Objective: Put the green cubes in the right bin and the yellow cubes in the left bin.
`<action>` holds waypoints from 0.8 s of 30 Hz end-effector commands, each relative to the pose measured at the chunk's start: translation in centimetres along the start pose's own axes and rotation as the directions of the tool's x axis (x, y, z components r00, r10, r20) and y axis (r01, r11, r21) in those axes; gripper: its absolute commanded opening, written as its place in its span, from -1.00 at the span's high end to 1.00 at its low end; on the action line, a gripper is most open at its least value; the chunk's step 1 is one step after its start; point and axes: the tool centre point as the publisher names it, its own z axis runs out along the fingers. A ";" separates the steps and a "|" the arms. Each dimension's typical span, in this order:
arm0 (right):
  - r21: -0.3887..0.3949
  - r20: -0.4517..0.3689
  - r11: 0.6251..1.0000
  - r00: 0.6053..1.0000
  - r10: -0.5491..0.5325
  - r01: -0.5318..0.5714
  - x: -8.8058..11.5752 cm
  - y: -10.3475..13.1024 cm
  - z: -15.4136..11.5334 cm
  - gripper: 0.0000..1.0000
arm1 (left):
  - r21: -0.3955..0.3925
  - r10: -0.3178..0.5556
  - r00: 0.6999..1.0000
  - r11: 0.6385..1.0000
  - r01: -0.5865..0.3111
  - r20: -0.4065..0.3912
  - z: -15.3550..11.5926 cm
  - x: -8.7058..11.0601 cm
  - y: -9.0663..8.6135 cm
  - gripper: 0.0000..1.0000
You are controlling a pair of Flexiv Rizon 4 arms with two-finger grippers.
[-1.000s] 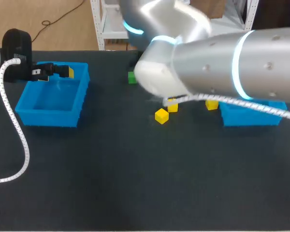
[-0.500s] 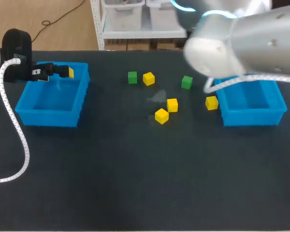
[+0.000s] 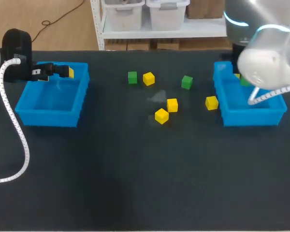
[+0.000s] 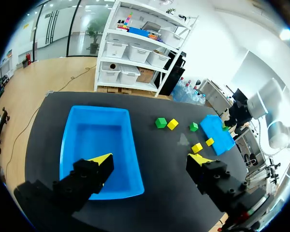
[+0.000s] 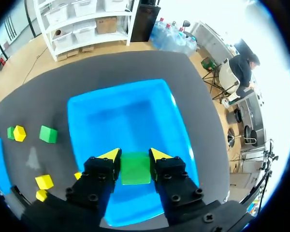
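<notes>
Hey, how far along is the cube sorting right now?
Done: nothing, both the left bin and right bin look empty. In hand: the right tool grips a green cube above the right bin. Left: two more green cubes and four yellow cubes on the table; the left tool is open by the left bin.

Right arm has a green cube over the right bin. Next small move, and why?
Likely open the right gripper and release. In the right wrist view the green cube is clamped between both yellow tips, and behind it lies the bare floor of the right bin, well inside its walls, so it should drop in. Lowering slightly first might reduce bounce.
</notes>
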 end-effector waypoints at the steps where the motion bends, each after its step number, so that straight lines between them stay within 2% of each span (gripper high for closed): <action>1: -0.011 0.098 1.000 0.995 0.005 -0.004 0.3 -1.3 0.2 -1.00 | 0.015 0.003 1.000 1.000 -0.003 0.008 0.0 0.2 0.3 -1.00; 4: -0.008 0.120 1.000 0.993 -0.008 0.009 -0.1 -1.5 -0.1 -1.00 | 0.015 0.003 1.000 1.000 -0.003 0.008 0.0 0.2 0.3 -1.00; 7: -0.017 0.176 0.998 0.982 -0.064 0.068 -1.0 -0.5 -1.5 -1.00 | 0.015 0.003 1.000 1.000 -0.003 0.008 0.0 0.2 0.3 -1.00; 10: -0.054 0.238 0.986 0.961 -0.139 0.156 -2.1 1.7 -3.3 -1.00 | 0.015 0.003 1.000 1.000 -0.003 0.008 0.0 0.2 0.3 -1.00; 12: -0.065 0.302 0.966 0.928 -0.220 0.250 -2.8 4.1 -4.8 -1.00 | 0.015 0.003 1.000 1.000 -0.003 0.008 0.0 0.2 0.3 -1.00; 17: -0.085 0.368 0.888 0.842 -0.394 0.453 -3.4 9.8 -6.3 -1.00 | 0.015 0.003 1.000 1.000 -0.003 0.008 0.0 0.2 0.3 -1.00; 21: -0.095 0.371 0.816 0.781 -0.502 0.570 -3.3 12.9 -5.3 -1.00 | 0.015 0.003 1.000 1.000 -0.003 0.008 0.0 0.2 0.3 -1.00; 24: -0.102 0.362 0.756 0.732 -0.578 0.647 -3.2 14.2 -3.9 -1.00 | 0.015 0.003 1.000 1.000 -0.003 0.008 0.0 0.2 0.3 -1.00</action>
